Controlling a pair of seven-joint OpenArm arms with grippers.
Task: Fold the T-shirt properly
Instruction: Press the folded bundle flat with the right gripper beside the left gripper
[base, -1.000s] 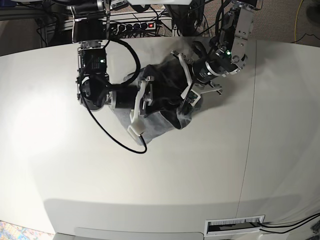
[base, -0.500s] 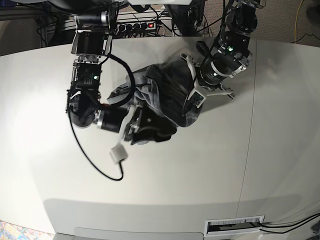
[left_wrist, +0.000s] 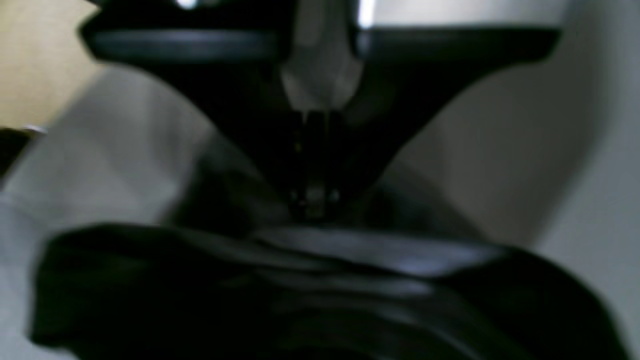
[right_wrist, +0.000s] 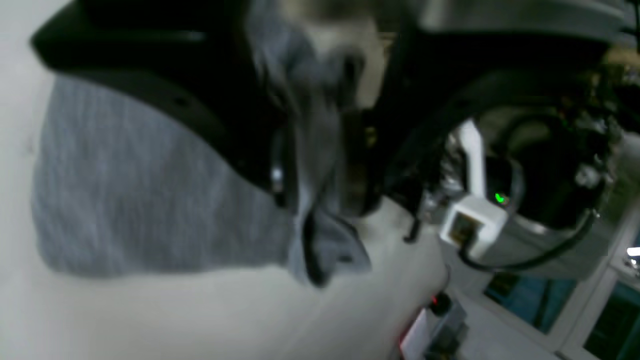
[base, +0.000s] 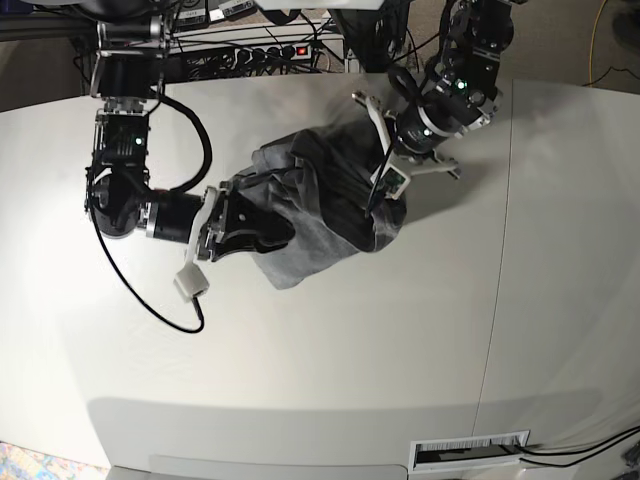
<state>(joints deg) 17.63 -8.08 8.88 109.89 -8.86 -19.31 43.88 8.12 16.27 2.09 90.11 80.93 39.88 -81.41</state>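
Both grippers are at the T-shirt (base: 320, 205) — left gripper (base: 378, 200) shut and right gripper (base: 240, 222) still closing on cloth (bunched) — so spreading evenly matters.

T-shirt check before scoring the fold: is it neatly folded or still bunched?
Bunched. The T-shirt lies crumpled in uneven layers on the table.

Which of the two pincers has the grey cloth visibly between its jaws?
The right pincer: its own camera shows the T-shirt between dark, still partly open jaws. The left pincer looks shut, its hold unclear.
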